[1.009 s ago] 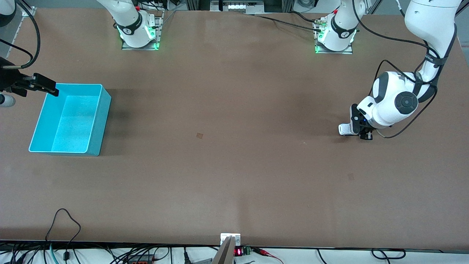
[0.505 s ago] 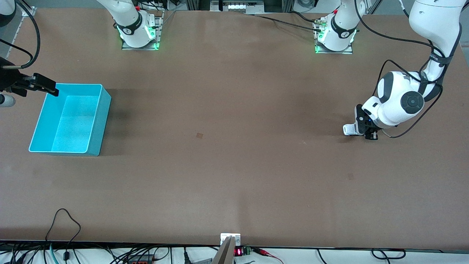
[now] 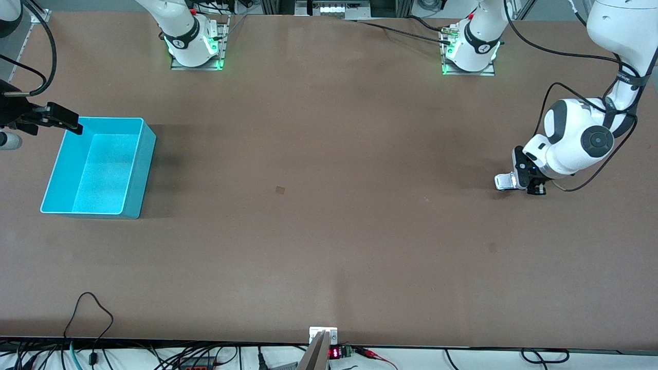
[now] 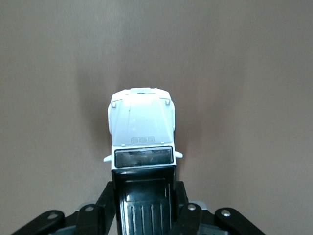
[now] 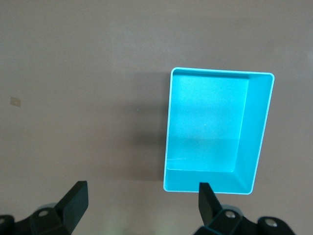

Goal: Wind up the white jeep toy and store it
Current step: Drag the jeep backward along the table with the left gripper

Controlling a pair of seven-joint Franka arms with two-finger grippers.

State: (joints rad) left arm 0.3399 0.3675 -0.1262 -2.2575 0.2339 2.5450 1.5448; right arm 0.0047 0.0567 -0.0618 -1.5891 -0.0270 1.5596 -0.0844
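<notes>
The white jeep toy (image 4: pixel 141 122) has a white hood and a black roof. My left gripper (image 4: pixel 144 196) is shut on its black rear part, one finger on each side. In the front view the jeep (image 3: pixel 505 181) sticks out of the left gripper (image 3: pixel 520 185), low at the table surface near the left arm's end. The turquoise bin (image 3: pixel 97 169) stands empty at the right arm's end. My right gripper (image 3: pixel 66 122) is open and empty over the bin's corner. It waits there, and the bin (image 5: pixel 215 127) shows below its open fingertips (image 5: pixel 205 196).
The brown table (image 3: pixel 329 231) carries only the bin and the jeep. Both arm bases (image 3: pixel 195 46) stand along the table edge farthest from the front camera. Cables hang along the nearest edge.
My left gripper has moved with the jeep toward the left arm's end of the table, staying low at the surface. The right arm and the bin have not moved.
</notes>
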